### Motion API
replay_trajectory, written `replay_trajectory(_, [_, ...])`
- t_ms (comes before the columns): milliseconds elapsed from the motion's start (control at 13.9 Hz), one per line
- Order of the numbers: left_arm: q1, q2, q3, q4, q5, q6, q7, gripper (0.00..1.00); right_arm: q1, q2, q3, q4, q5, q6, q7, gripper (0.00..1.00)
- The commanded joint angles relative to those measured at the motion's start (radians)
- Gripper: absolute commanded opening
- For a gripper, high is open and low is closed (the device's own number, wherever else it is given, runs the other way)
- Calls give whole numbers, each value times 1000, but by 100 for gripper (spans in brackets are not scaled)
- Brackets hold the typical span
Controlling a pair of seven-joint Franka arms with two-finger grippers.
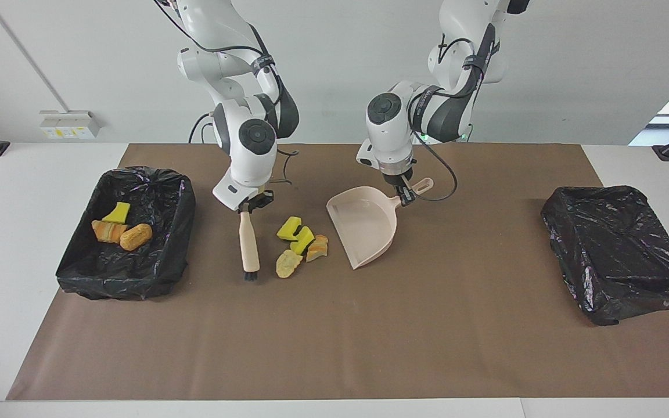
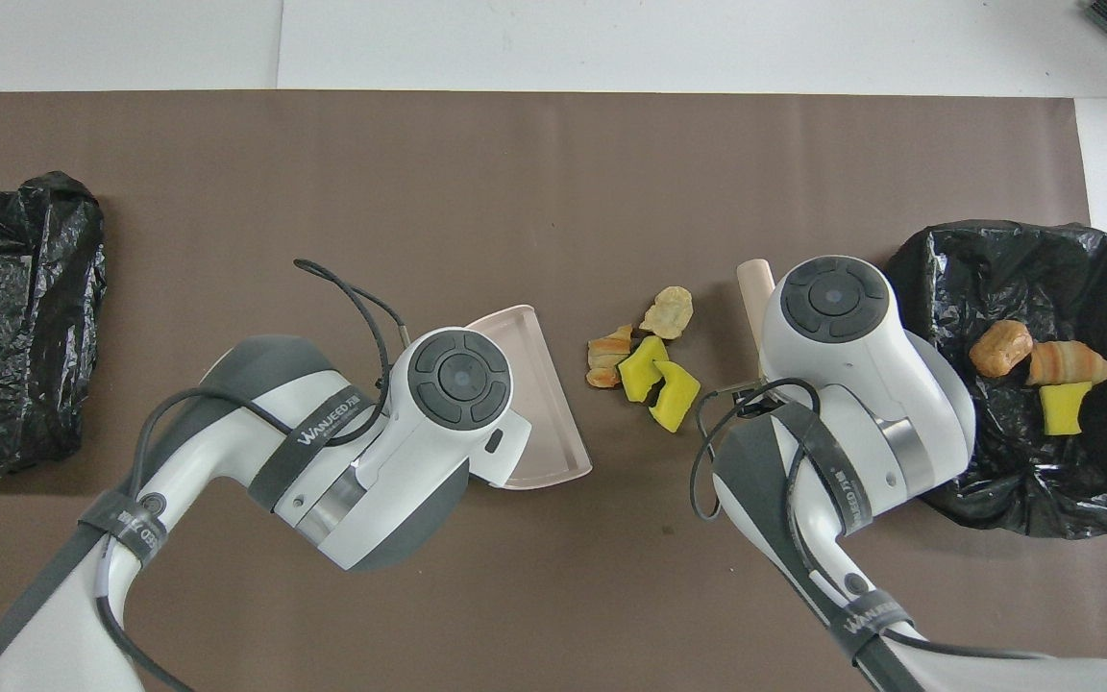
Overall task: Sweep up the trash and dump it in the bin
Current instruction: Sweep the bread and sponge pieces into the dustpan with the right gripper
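Both arms are glossy white with rounded dark-grey joint covers and round dark-grey end caps bearing small oval buttons. Black cables loop loosely along each, strapped on by black bands. Grey lettering marks the forearms.

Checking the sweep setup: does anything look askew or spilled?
Nothing spilled. Loose scraps lie clustered on the mat between the brush and the dustpan; three more sit in the bin at the right arm's end.

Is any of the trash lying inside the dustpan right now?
No. The dustpan is bare; the loose scraps lie on the mat beside its open edge.
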Motion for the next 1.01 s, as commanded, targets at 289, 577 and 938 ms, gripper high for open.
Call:
replay_trajectory(289, [-11, -35, 9, -49, 16, 39, 13, 0, 57, 49, 20, 16, 252, 6, -55, 0])
replay_trajectory(577, [-11, -36, 10, -55, 16, 47, 12, 0, 73, 47, 24, 13, 565, 46, -140, 0])
replay_trajectory(938, [-12, -38, 9, -63, 16, 76, 1, 0, 61, 21, 67, 18, 661, 18, -147, 0])
